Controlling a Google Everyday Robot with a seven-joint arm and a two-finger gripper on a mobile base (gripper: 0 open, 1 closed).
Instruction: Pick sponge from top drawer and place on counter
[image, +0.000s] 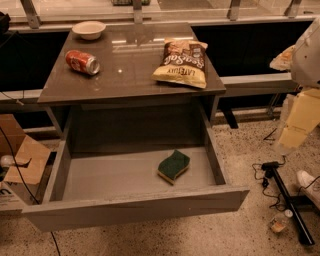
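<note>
The sponge (173, 166), dark green on top with a yellow layer beneath, lies flat on the floor of the top drawer (100, 175), right of the middle. The drawer is pulled fully open below the counter (130, 65). My gripper (295, 127) shows as a pale yellowish shape at the right edge of the view, below the white arm (307, 52). It hangs over the floor to the right of the drawer, level with the counter's front edge and well apart from the sponge.
On the counter lie a chip bag (182, 62) at the right, a red soda can (82, 62) on its side at the left, and a white bowl (89, 29) at the back left. Cardboard boxes (20, 160) stand left of the drawer. A black stand and cables (285, 195) lie on the floor at the right.
</note>
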